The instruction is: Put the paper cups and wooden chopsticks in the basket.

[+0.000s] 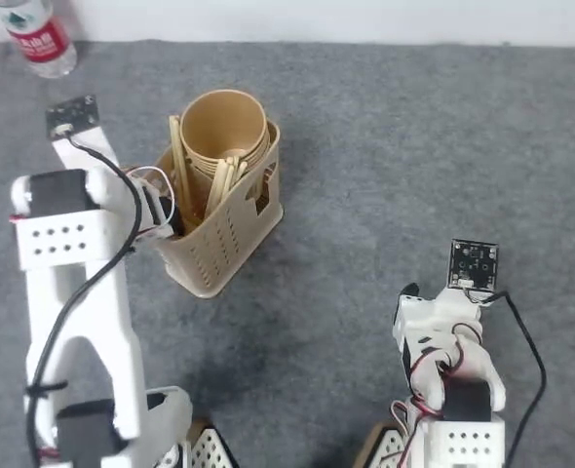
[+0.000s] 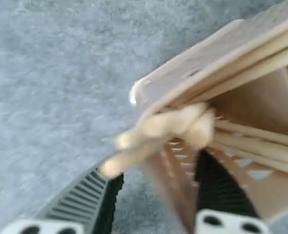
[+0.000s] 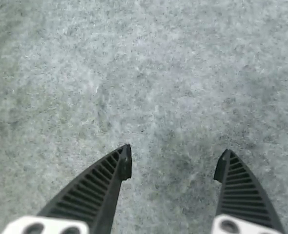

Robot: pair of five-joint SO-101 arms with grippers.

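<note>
Stacked tan paper cups and wooden chopsticks stand in the beige perforated plastic basket. At its 9 o'clock the left gripper straddles the wall, fingers apart. At 4 o'clock the right gripper gapes over the grey table.

1. The surface is covered with a grey, felt-like mat that runs across the whole scene; a pale strip borders it along the far edge.
2. A beige perforated basket stands on the mat left of centre, towards the far side, with a soft shadow on the mat at its near side.
3. A clear plastic bottle with a red label sits at the far-left corner, partly cut off by the edge; whether it stands or lies cannot be told.
4. The left arm's base sits at the near-left edge, the right arm's base at the near-right edge, well apart.
5. The wrist views show the same speckled grey mat close up.
</note>
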